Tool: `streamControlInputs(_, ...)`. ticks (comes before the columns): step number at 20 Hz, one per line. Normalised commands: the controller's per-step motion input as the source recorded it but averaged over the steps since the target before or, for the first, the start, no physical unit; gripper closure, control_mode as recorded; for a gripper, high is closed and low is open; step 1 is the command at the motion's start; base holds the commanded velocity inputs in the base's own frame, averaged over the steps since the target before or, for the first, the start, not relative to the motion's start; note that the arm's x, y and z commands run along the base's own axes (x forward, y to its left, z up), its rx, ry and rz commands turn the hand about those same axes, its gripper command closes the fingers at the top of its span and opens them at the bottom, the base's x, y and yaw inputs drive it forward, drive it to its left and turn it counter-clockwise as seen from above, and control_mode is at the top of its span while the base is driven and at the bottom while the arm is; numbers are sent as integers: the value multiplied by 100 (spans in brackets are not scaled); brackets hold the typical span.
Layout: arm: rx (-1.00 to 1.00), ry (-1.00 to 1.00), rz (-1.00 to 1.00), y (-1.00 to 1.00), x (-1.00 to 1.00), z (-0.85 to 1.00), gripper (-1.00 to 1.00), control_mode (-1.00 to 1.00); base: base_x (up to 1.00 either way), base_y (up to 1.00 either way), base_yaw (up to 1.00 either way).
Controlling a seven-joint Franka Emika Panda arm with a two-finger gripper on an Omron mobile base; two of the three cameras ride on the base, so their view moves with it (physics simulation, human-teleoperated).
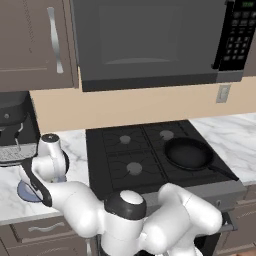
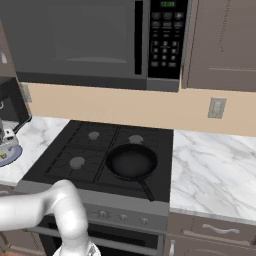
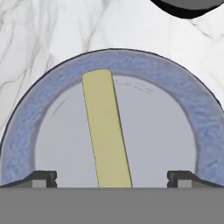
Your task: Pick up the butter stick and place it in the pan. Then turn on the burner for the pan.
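- Arm (image 1: 125, 215) rises from the near edge of the stove, folds at a dark-capped joint and reaches out low to the left, over the marble counter (image 1: 77, 145); in the right base view the same white limb (image 2: 45, 207) runs off the left edge
- Wrist section (image 1: 50, 160) stands above the left counter, pointing down at a blue-grey plate (image 1: 27, 192) whose near rim peeks out beneath it
- Gripper (image 3: 112, 177) is spread wide with nothing between its fingers; the two dark fingertips (image 3: 41, 178) stand far apart at the bottom of the hand view, one on either side of the butter stick (image 3: 106, 127)
- Butter stick lies flat on the plate (image 3: 26, 127), a pale yellow bar running from close to the plate's blue rim down to between the fingertips, slightly slanted, and touched by neither tip
- Whether the tips reach down to the plate cannot be told
- Pan (image 1: 189, 153) sits on the near right burner of the black stove (image 1: 130, 150), well apart from the plate, its handle pointing near and right; in the right base view the pan (image 2: 132, 162) looks empty
- Coffee machine (image 1: 12, 130) stands on the counter at the far left, just behind the plate
- Microwave (image 2: 95, 40) hangs above the stove
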Motion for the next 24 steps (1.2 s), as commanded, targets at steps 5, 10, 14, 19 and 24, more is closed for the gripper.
streamControlInputs(5,0,4,0,15,7,-14,-100,-100,0,0,0)
streamControlInputs(10,0,4,0,12,7,-16,-100,-100,0,0,0)
streamControlInputs(14,0,3,0,10,6,-16,-100,-100,0,0,0)
streamControlInputs(19,0,2,0,7,2,-11,100,-100,0,0,0)
streamControlInputs(24,0,0,0,0,0,0,100,-100,0,0,0)
